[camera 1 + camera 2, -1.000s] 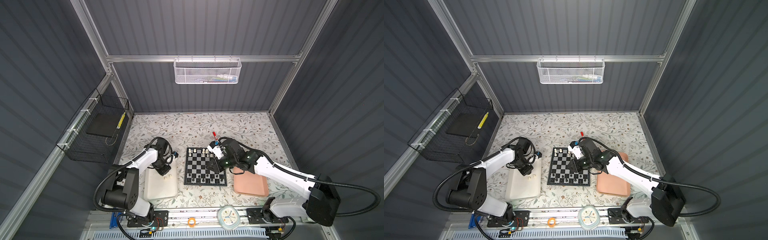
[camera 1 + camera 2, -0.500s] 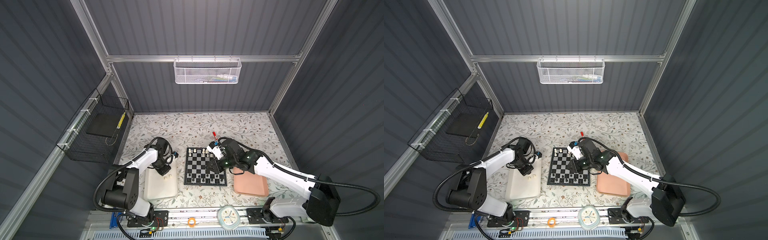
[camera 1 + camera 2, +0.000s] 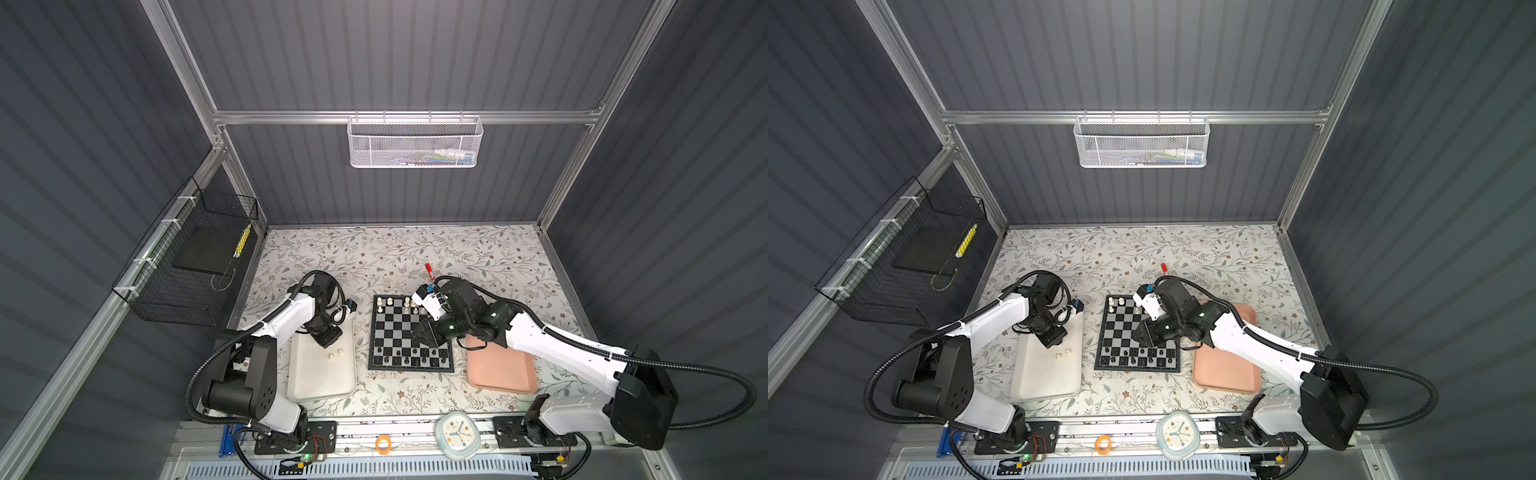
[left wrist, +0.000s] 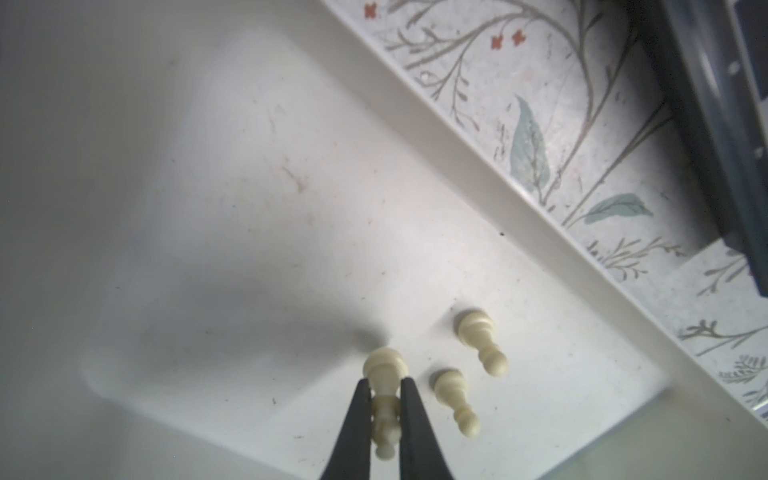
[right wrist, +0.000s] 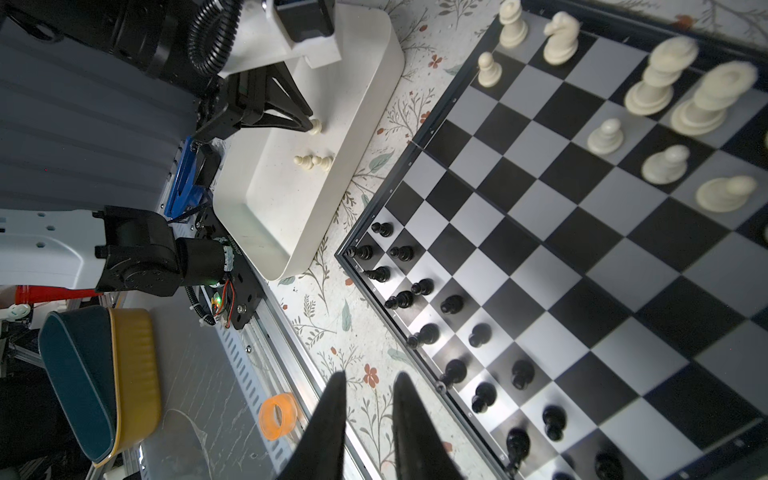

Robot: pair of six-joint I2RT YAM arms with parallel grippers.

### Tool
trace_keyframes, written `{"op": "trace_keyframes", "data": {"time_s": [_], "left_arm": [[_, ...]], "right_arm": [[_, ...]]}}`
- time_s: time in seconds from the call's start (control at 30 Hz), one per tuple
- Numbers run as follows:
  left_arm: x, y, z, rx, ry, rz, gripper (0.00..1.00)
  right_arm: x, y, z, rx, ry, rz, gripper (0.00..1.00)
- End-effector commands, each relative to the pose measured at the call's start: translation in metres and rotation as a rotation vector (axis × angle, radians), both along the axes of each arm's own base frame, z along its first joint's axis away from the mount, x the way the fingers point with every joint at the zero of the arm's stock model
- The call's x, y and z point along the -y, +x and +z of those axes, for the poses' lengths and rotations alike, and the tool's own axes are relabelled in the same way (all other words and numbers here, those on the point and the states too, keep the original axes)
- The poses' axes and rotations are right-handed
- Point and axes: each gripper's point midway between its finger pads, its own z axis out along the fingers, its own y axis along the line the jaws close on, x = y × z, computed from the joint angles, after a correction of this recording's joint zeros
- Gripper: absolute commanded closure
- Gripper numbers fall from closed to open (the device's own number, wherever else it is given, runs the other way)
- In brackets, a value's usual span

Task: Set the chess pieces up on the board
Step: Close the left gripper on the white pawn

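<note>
The board [image 3: 409, 369] lies mid-table, with black chess pieces [image 3: 409, 357] in its two near rows and several cream-white chess pieces [image 3: 395, 303] at its far edge. In the white tray [image 3: 322, 382] left of the board, my left gripper [image 4: 384, 384] is shut on an upright cream-white bishop [image 4: 384, 368]. Two white pawns [image 4: 482, 345] lie beside it on the tray floor. My right gripper [image 5: 370, 376] hangs over the board's right side [image 3: 424, 332], open, with nothing between its fingers. The right wrist view also shows the board [image 5: 582, 257].
An empty pink tray [image 3: 498, 370] sits right of the board, partly under the right arm. A small clock [image 3: 457, 434] and an orange ring [image 3: 383, 444] lie on the front rail. A red item [image 3: 429, 271] lies behind the board. Wire baskets hang on the back wall [image 3: 415, 141] and left wall [image 3: 195, 266].
The left gripper's jaws have closed onto the bishop in the white tray. Neither arm has visibly shifted.
</note>
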Motion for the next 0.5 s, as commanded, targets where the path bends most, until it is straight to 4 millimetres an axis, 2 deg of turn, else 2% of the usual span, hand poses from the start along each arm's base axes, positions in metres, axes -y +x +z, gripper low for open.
{"op": "trace_keyframes", "data": {"time_s": [0.0,0.47], "left_arm": [[0.002,0.005,0.012,0.004,-0.015,0.011,0.89],[0.011,0.031,0.031,0.032,-0.039,0.013,0.89]], "right_arm": [[-0.006,0.001,0.008,0.019,0.011,0.021,0.77],[-0.005,0.000,0.008,0.022,0.006,0.024,0.77]]}}
